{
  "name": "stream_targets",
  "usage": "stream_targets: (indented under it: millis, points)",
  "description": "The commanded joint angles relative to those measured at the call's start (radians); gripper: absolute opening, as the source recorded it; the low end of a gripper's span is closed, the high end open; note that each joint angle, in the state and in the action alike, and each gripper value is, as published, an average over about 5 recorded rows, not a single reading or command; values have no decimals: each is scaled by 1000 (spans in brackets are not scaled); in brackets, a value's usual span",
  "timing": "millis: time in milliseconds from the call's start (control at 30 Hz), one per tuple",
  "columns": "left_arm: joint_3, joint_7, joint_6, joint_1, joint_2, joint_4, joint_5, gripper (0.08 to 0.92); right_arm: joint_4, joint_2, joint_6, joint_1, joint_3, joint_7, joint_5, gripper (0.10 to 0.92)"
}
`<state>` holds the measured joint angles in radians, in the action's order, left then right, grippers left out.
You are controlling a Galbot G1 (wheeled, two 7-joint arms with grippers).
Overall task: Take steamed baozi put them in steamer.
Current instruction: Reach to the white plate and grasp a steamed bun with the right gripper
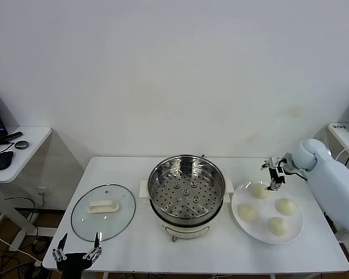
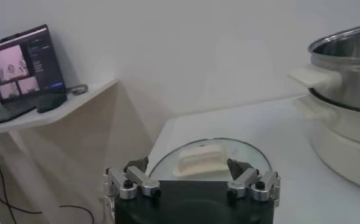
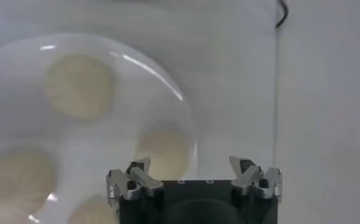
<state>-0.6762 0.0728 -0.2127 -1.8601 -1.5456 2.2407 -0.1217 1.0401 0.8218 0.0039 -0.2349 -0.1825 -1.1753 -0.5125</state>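
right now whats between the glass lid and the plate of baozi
The steamer, its perforated tray empty, stands between the glass lid and the plate, as the head view shows.

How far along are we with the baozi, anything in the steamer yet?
Done: the glass lid is off, lying left of the steamer, whose tray holds nothing. In hand: the right gripper is open above the rear baozi on the plate, holding nothing. The left gripper waits open at the table's front-left edge. Left: all four baozi are on the plate.

Cut off by the right wrist view's edge: two steamed baozi (image 3: 13,179); likewise steamer (image 2: 345,73) in left wrist view.
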Motion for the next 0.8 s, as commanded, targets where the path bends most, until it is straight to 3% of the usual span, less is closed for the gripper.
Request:
stream_targets:
  millis: [33, 800]
  points:
    - [1, 1, 0, -7, 1, 5, -3, 823, -112, 31, 14, 40, -33, -5, -29, 823]
    - [10, 2, -2, -21, 1, 14, -12, 823, -160, 93, 11, -36, 33, 30, -47, 823]
